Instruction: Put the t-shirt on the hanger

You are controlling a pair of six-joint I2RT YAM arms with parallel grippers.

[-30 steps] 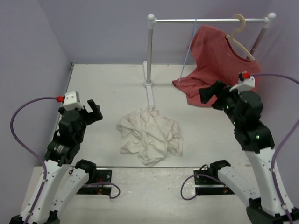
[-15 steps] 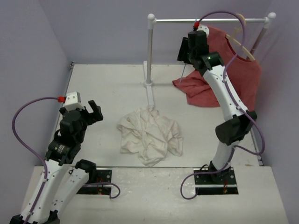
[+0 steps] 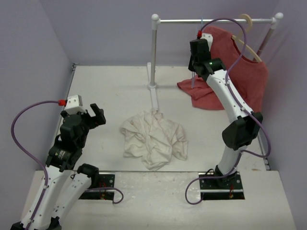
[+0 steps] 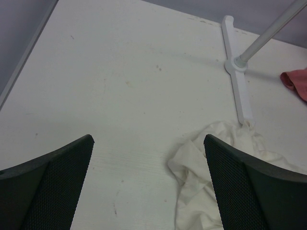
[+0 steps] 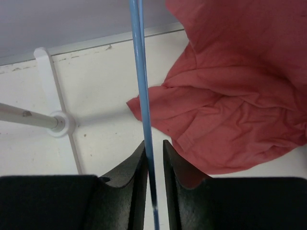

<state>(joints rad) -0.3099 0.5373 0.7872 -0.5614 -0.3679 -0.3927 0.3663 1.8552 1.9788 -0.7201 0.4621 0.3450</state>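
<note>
The cream-white t-shirt (image 3: pixel 153 139) lies crumpled on the table in front of the rack's foot; its edge shows in the left wrist view (image 4: pixel 216 158). The light-blue wire hanger (image 3: pixel 192 80) hangs from the rail, and its wire (image 5: pixel 141 72) runs straight down between my right gripper's (image 5: pixel 153 143) jaws. Those jaws are drawn in narrow: the wire lies against the left finger, and a slim gap stays on the right side. In the top view the right gripper (image 3: pixel 194 66) is raised high beside the red shirt. My left gripper (image 3: pixel 98 113) (image 4: pixel 148 139) stands wide open, left of the t-shirt, holding nothing.
A white clothes rack stands at the back, with rail (image 3: pixel 220 20), post (image 3: pixel 154 52) and long foot (image 3: pixel 154 98) (image 4: pixel 238 91). A red t-shirt (image 3: pixel 242 72) (image 5: pixel 230 96) hangs from a beige hanger (image 3: pixel 247 45) and drapes onto the table. Lilac walls close in three sides.
My right arm swung inward from the right side and somewhat down, and its jaws narrowed round the blue hanger wire. The left arm stayed still.
</note>
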